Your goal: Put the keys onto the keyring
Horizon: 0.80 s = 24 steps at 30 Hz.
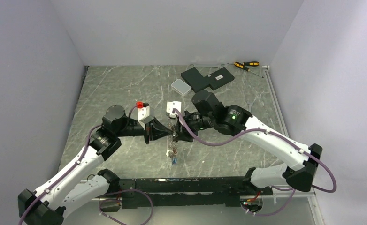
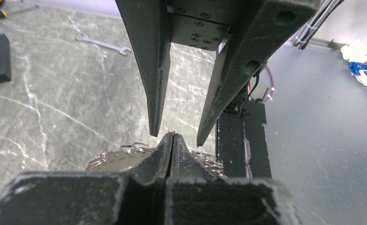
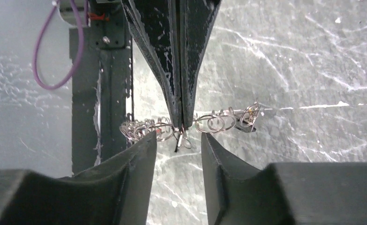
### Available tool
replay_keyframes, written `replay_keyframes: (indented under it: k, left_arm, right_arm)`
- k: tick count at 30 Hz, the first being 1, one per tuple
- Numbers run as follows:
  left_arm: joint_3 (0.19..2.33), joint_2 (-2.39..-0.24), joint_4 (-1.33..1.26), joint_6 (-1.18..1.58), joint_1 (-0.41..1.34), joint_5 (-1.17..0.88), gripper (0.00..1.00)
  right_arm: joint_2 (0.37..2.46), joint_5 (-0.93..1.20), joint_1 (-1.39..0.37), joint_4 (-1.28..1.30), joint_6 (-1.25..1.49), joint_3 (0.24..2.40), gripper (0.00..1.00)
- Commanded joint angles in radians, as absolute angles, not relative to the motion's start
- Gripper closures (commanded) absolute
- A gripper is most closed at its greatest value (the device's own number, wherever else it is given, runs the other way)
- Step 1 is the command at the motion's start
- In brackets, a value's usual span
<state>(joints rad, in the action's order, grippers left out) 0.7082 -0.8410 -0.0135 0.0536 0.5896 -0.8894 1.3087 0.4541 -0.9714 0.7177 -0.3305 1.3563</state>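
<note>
My left gripper [image 2: 173, 137] is shut, pinching the rim of the keyring [image 2: 107, 160], a flat silver disc with small wire rings round its edge. In the top view the keyring [image 1: 172, 149] hangs edge-on below the two grippers, with a blue key [image 1: 173, 161] dangling at its bottom. My right gripper [image 3: 178, 138] faces the left one tip to tip and is open, its fingers either side of the shut left fingers [image 3: 181, 93]. A row of small rings [image 3: 214, 123] and a dark key [image 3: 245, 123] hang along the rim.
A silver wrench [image 2: 102, 44] lies on the marble table. At the back are black flat blocks [image 1: 207, 78], a small white box [image 1: 180, 86] and yellow-handled screwdrivers [image 1: 246, 64]. A black rail [image 1: 181, 185] runs along the near edge.
</note>
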Motion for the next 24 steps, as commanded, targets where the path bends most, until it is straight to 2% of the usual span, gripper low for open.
replay_keyframes:
  k: [1,5,9,15,24]
  left_arm:
    - [0.7,-0.773,-0.198,0.141,0.583,-0.874,1.0]
    - [0.685,-0.748,-0.243,0.169,0.568,-0.87,1.0]
    - [0.658,-0.724,-0.3,0.193,0.557,-0.889,1.0]
    - [0.631,-0.698,-0.37,0.233,0.548,-0.891,1.0]
    - [0.611,-0.696,-0.44,0.288,0.537,-0.899,1.0]
  right_arm:
    - [1.226,0.499,-0.969,0.547,-0.298,1.299,0.52]
    - [1.157,0.524,-0.958,0.449,-0.264,1.23,0.46]
    - [1.077,0.57,-0.944,0.268,-0.204,1.115,0.46]
    - [1.039,0.581,-0.934,0.136,-0.141,1.057,0.5]
    - [1.068,0.615,-0.933,0.116,-0.124,1.058,0.55]
